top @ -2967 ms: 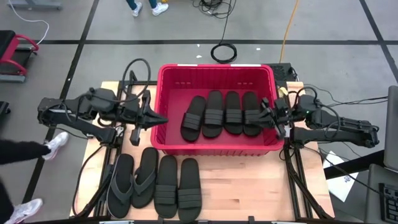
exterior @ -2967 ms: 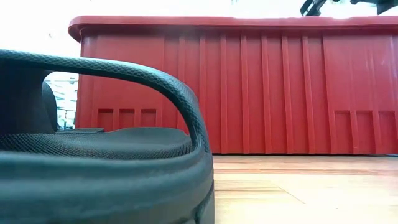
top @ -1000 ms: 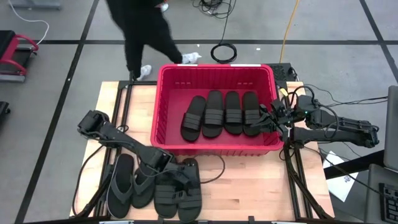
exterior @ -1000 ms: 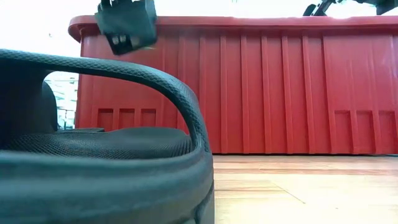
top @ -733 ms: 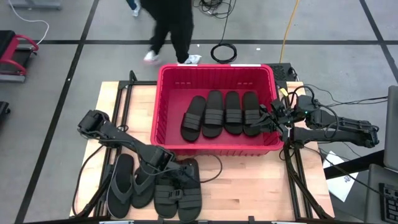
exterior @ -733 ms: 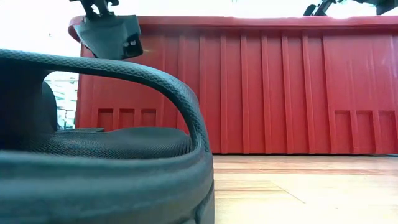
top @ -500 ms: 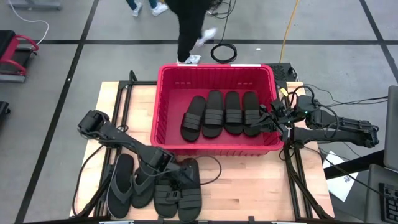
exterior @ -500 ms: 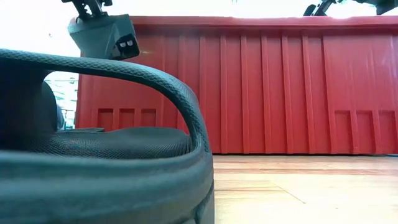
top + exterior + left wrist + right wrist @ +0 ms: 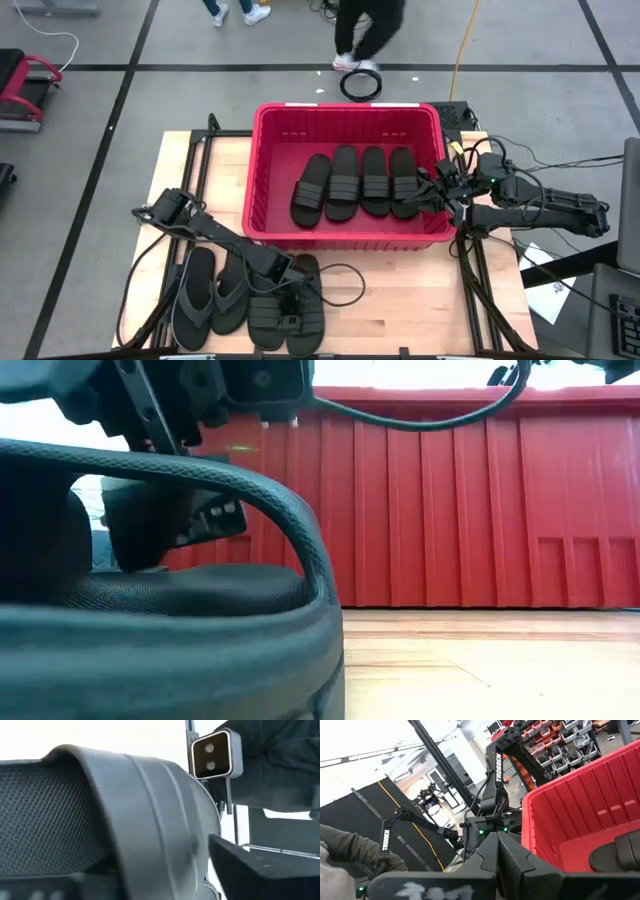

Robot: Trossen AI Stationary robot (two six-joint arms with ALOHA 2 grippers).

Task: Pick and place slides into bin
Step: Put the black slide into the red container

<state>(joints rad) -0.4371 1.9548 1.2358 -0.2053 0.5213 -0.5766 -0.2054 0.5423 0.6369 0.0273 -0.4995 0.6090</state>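
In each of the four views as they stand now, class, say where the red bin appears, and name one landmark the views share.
High view: the bin sits at the table's middle, four slides inside.
Low view: its ribbed wall fills the background.
Left wrist view: not in it.
Right wrist view: a corner of it at the right edge.
Shared landmark: the bin's red rim.

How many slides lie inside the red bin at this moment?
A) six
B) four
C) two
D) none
B: the high view shows four black slides lying side by side on the floor of the red bin, while four more sit on the table in front of it, where the left gripper is down over them.
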